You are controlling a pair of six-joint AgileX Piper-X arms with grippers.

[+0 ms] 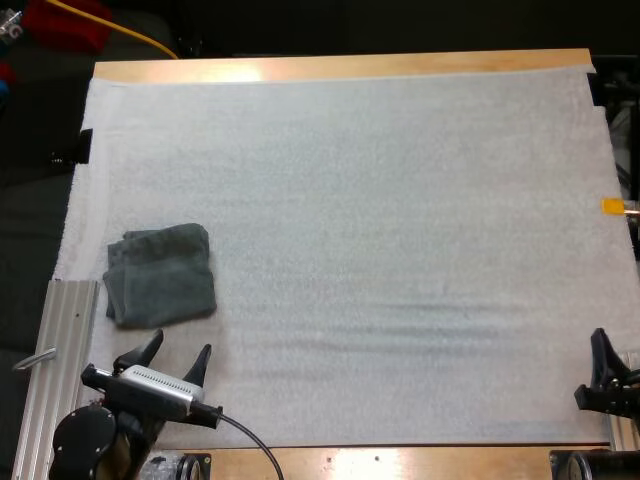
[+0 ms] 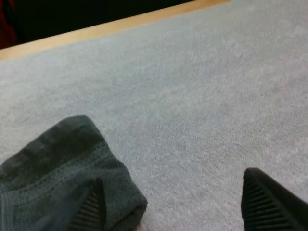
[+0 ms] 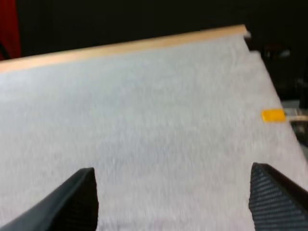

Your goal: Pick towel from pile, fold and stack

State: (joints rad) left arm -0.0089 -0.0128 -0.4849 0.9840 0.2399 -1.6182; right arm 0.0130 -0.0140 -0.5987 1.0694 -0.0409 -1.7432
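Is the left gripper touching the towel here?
Cannot tell. In the high view one fingertip of the open left gripper seems to sit at the near edge of the towel with no plain gap; the left wrist view has that finger overlapping it.

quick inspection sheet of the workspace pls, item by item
surface: white mat on a wooden table, lying flat
job's things: one dark grey-green towel, roughly folded, on the mat's left side
clutter: nothing seen
grippers: left gripper open, holding nothing, can't tell if it touches the towel; right gripper open over bare mat
cables: yellow cable beyond the table's far left corner
surroundings: metal rail along the mat's near left edge
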